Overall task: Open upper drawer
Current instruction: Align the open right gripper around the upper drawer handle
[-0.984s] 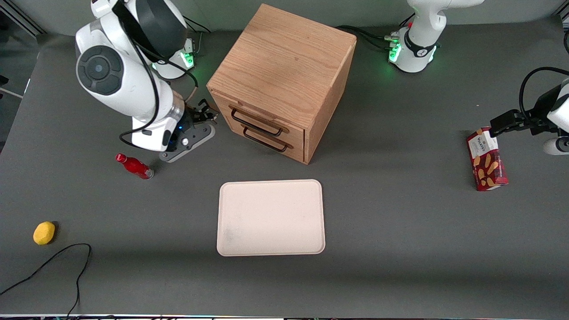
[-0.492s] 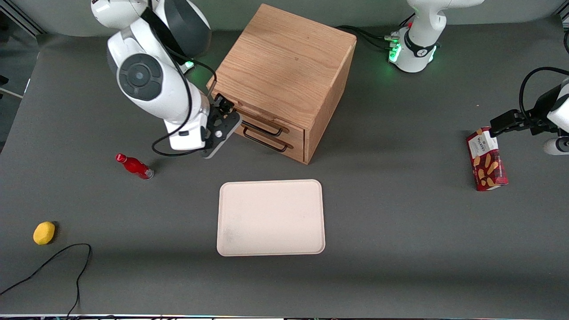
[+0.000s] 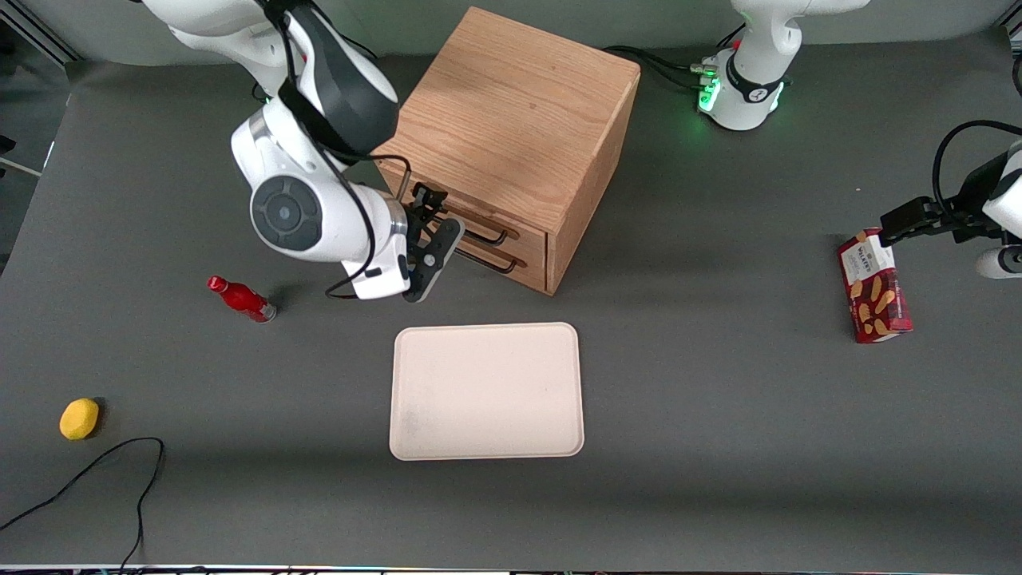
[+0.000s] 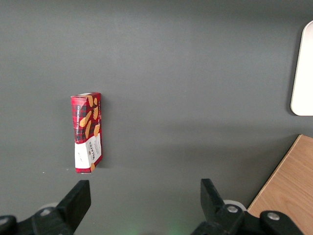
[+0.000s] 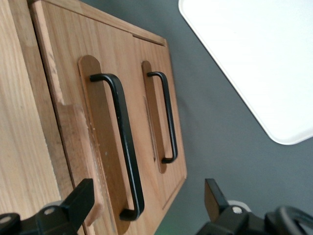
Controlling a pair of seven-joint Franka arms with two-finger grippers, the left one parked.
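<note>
The wooden cabinet (image 3: pixel 511 112) stands at the middle of the table with both drawers shut. The upper drawer (image 3: pixel 511 233) is the topmost one, with a thin black bar handle (image 5: pixel 124 142). The lower drawer (image 3: pixel 523 270) sits just beneath it with a matching handle (image 5: pixel 168 117). My right gripper (image 3: pixel 437 217) is open and empty, hovering close in front of the drawer fronts and covering part of them in the front view. In the right wrist view the gripper (image 5: pixel 147 192) points at the end of the upper handle, with one fingertip (image 5: pixel 84 193) over the cabinet's top edge. It touches nothing.
A white tray (image 3: pixel 485 391) lies in front of the cabinet, nearer the front camera. A red bottle (image 3: pixel 241 299) lies beside the working arm, with a yellow fruit (image 3: pixel 79 418) and a black cable (image 3: pixel 96 471) nearer the camera. A red biscuit box (image 3: pixel 873 286) lies toward the parked arm's end.
My right arm has swung from the working arm's end of the table to the front of the drawers, and the gripper now faces the handles. The drawers have not moved.
</note>
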